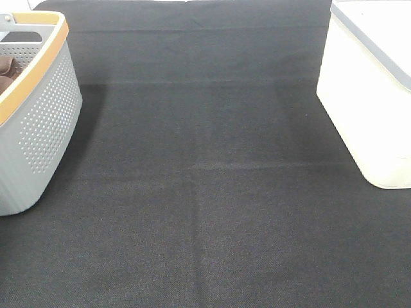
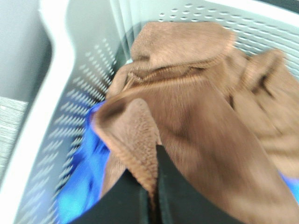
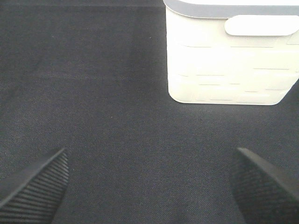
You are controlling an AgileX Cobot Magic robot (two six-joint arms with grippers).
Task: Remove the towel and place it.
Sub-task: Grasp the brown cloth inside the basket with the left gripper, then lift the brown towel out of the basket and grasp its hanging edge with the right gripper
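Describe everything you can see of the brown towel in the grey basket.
The reddish-brown microfibre towel lies crumpled and folded inside the grey perforated plastic basket, partly over something bright blue. Its pile looks finely ribbed, and a stitched hem runs along its edges. The wrist view is blurred, and no tag shows. One raised fold is pinched in the closed left hand.

Black woven cloth (image 1: 205, 192) covers the whole tabletop, with faint fold creases: one running lengthwise down the middle, a few crosswise. Grey perforated basket (image 1: 45, 122) with a tan rim stands at the left edge. White bin (image 1: 366, 115) with a grey lid stands at the right edge, well apart. Bright, even light, with a soft shadow beside the basket.
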